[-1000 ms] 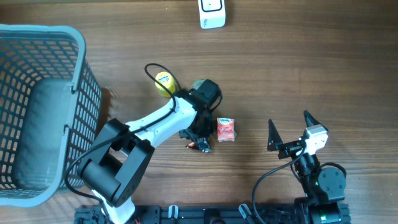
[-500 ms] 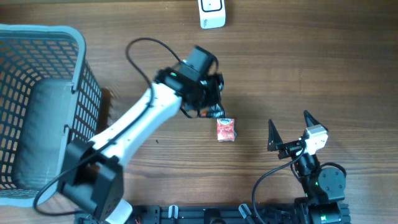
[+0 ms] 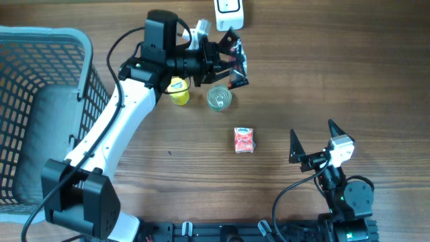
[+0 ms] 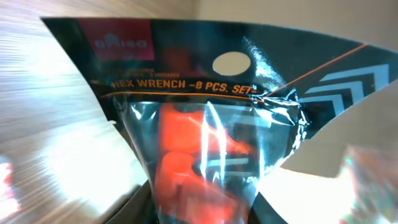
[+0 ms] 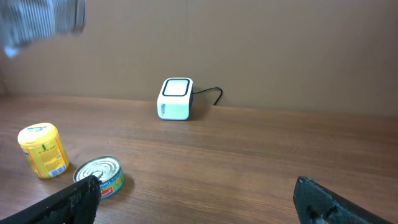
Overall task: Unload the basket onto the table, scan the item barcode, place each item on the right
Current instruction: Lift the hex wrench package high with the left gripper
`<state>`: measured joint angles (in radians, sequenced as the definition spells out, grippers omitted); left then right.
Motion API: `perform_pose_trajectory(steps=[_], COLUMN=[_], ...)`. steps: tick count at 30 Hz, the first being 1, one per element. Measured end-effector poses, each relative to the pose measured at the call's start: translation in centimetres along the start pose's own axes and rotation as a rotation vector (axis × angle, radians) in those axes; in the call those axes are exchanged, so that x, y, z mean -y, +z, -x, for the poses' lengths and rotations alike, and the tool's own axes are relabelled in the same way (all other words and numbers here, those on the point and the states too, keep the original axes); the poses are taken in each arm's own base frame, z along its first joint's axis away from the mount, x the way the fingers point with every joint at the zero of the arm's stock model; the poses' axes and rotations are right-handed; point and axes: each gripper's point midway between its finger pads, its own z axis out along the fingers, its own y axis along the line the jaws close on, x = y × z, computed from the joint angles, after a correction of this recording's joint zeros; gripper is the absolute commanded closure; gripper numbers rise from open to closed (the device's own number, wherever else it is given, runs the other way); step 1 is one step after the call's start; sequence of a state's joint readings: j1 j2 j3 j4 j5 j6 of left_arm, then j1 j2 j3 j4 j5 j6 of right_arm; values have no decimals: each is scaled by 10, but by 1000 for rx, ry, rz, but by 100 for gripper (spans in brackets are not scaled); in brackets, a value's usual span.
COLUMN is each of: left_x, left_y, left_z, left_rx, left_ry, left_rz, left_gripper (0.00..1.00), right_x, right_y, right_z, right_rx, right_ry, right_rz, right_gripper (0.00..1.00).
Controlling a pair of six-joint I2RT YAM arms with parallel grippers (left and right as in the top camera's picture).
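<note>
The overhead camera looked straight down on the whole table (image 3: 349, 74) from far off, the basket (image 3: 94, 87) at 9 o'clock. The left wrist camera sat so close to a packet (image 4: 205, 124) that it filled the view. The right wrist camera sat low near 5 o'clock, facing 12, sharing with the overhead view the scanner (image 5: 176, 98), tin (image 5: 99, 176) and yellow tub (image 5: 43, 149).

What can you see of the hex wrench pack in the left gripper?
The hex wrench pack is a glossy clear plastic bag with a black header card, a round hang hole and print reading HEX WRENCH 8 PCS. SET. An orange holder shows through the plastic. The left gripper holds it aloft near the white scanner.
</note>
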<state>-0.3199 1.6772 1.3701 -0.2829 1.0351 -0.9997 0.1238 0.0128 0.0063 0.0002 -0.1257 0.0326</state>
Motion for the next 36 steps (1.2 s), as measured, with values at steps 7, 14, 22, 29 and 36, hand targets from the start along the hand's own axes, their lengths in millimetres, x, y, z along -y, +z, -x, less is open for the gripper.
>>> perform_pose_trajectory(steps=[7,14,22,29,36], left_x=[62,133,186,212,224], left_y=[-7,-30,-64,-91,-106], left_z=[-1,-10,-41,-70,-83], left_rx=[-46,-33,-4,65,175], left_ry=[124,321,560,829,1044], left_rz=[-209,-421,-617,-773,-859], left_gripper=[73,72,76,75,76], right_x=[0,0,0,0,0], right_y=[0,0,0,0,0], right_z=[0,0,0,0,0], right_rx=[-1,-1,-1,-1,-1], right_ry=[0,0,0,1,0], right_rz=[0,0,0,0,0], right_gripper=[0,0,0,0,0])
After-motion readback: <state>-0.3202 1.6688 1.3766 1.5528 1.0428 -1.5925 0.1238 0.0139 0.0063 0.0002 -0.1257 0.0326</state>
